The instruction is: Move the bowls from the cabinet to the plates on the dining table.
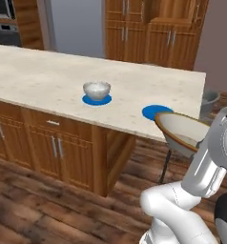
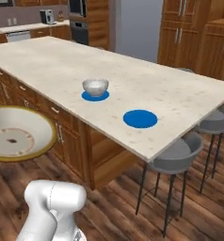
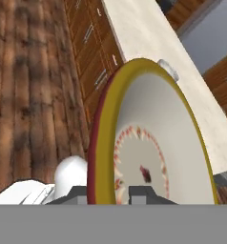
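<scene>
Beige bowl (image 3: pixel 153 143), brown-gold rim, red pattern inside, tilted, off dining table (image 1: pixel 48 78) edge near empty blue plate (image 2: pixel 140 118). Gripper (image 3: pixel 110 193) jaws clamped on bowl rim.

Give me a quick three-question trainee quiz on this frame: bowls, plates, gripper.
1. True or false: the marbled bowl already sits on a blue plate on the dining table.
2. Multiple choice: the second blue plate, near the table edge, is A) bare, B) holding a cup, C) on the floor.
3. Fill in: the gripper is shut on the rim of the ____.

Key:
1. True.
2. A.
3. Beige bowl: in the hand view the fingertips sit on either side of its rim, and in both base views it hangs in the air off the table's near side.
</scene>
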Motion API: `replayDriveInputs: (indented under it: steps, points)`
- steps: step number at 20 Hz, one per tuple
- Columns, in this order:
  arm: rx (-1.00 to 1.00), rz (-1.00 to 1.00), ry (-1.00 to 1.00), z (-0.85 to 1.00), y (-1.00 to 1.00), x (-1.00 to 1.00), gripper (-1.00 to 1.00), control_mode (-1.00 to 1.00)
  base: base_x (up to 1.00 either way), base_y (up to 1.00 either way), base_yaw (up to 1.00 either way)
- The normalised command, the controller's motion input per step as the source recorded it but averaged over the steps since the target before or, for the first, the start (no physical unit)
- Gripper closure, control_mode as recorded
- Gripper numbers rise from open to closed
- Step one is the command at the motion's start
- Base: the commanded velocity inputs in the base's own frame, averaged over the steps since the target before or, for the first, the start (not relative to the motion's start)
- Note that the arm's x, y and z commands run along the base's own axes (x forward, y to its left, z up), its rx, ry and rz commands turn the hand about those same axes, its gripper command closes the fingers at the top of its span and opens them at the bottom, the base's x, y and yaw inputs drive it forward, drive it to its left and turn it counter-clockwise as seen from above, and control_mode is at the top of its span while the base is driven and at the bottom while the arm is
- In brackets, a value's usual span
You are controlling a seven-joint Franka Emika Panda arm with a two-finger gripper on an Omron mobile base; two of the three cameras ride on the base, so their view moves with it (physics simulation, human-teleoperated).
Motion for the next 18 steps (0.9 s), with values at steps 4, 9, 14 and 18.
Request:
replayDriveInputs:
  steps: [4,9,14,18]
  points:
    - [0.0,0.0,0.0,0.0,0.0,0.0,1.0,1.0,0.92,0.4,-0.68]
    - [0.0,0.0,0.0,0.0,0.0,0.0,1.0,1.0,0.98,0.44,-0.66]
    - [0.0,0.0,0.0,0.0,0.0,0.0,1.0,1.0,0.94,0.42,-0.65]
    - [0.0,0.0,0.0,0.0,0.0,0.0,1.0,1.0,0.77,0.41,-0.51]
